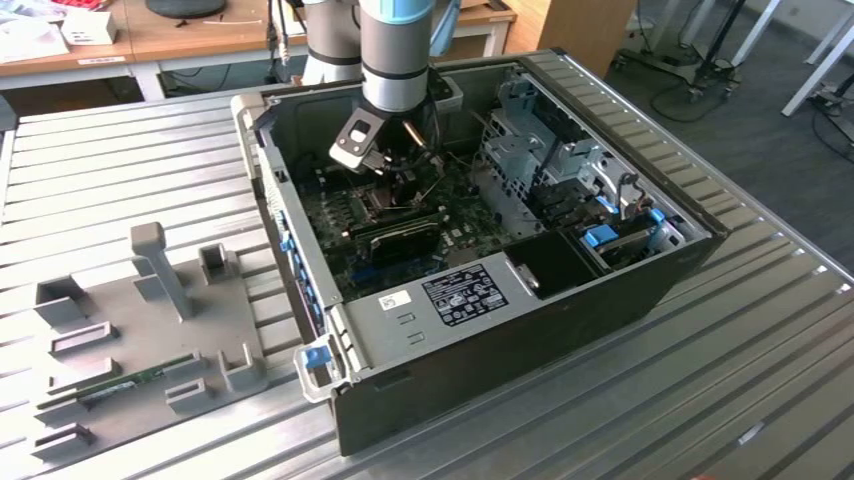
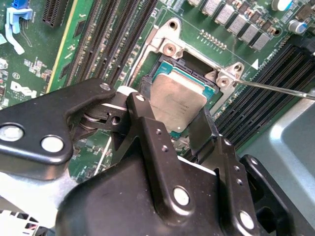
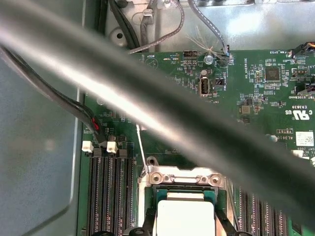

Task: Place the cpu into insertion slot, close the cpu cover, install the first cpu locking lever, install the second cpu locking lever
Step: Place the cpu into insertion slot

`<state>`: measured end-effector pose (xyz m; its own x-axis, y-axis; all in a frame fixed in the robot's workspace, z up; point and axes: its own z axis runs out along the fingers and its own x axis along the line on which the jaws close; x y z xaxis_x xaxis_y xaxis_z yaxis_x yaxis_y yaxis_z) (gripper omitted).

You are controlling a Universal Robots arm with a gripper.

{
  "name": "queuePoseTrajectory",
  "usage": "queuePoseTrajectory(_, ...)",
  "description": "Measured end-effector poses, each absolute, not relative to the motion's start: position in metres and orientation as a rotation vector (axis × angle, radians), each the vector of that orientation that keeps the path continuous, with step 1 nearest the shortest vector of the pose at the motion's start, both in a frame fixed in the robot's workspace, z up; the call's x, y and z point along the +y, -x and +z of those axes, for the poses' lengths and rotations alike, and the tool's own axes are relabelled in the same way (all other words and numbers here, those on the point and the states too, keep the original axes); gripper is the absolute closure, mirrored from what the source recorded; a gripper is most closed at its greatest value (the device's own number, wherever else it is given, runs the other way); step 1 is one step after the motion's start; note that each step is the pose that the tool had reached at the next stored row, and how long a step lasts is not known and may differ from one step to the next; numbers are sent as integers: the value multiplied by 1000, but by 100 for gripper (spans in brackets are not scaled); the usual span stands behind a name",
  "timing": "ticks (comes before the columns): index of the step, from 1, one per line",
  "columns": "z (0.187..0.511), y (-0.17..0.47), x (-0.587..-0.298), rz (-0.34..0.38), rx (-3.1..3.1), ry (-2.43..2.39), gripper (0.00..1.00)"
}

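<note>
End effector (image 2: 171, 110), black two-finger, clamped on small flat square grey-topped cpu (image 2: 177, 98) over square dark metal-rimmed insertion slot (image 2: 170, 46), 11 o'clock inside open black computer case (image 1: 534, 300), exterior view. Seating looks unfinished; cover and thin wire levers (image 2: 275, 88) still to do.

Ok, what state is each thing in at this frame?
cpu: lying in the slot, top bare, gripped at two edges; cannot tell if fully seated.
slot: uncovered, holding the cpu.
gripper: shut on the cpu.
lever: unlatched, sticking out from the slot's corner.
case: on its side, open.
</note>
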<state>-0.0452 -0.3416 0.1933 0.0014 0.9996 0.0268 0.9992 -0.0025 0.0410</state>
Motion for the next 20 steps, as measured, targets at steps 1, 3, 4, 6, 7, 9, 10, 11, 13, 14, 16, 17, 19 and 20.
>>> queuePoseTrajectory(1, 193, 45, -342, 75, 2212, -2216, 46)
queuePoseTrajectory(3, 193, 45, -342, 75, 2212, -2216, 46)
queuePoseTrajectory(4, 193, 45, -342, 75, 2212, -2216, 46)
queuePoseTrajectory(6, 192, 45, -342, 75, 2212, -2216, 46)
queuePoseTrajectory(7, 192, 45, -342, 75, 2212, -2216, 46)
queuePoseTrajectory(9, 192, 45, -342, 75, 2211, -2216, 46)
queuePoseTrajectory(10, 192, 45, -342, 75, 2212, -2216, 46)
queuePoseTrajectory(11, 192, 45, -342, 75, 2212, -2216, 46)
queuePoseTrajectory(13, 192, 45, -342, 75, 2212, -2216, 46)
queuePoseTrajectory(14, 192, 45, -342, 75, 2212, -2216, 46)
queuePoseTrajectory(16, 192, 45, -342, 75, 2212, -2216, 46)
queuePoseTrajectory(17, 192, 45, -342, 75, 2212, -2216, 46)
queuePoseTrajectory(19, 192, 45, -342, 75, 2212, -2216, 46)
queuePoseTrajectory(20, 192, 45, -342, 75, 2212, -2216, 46)
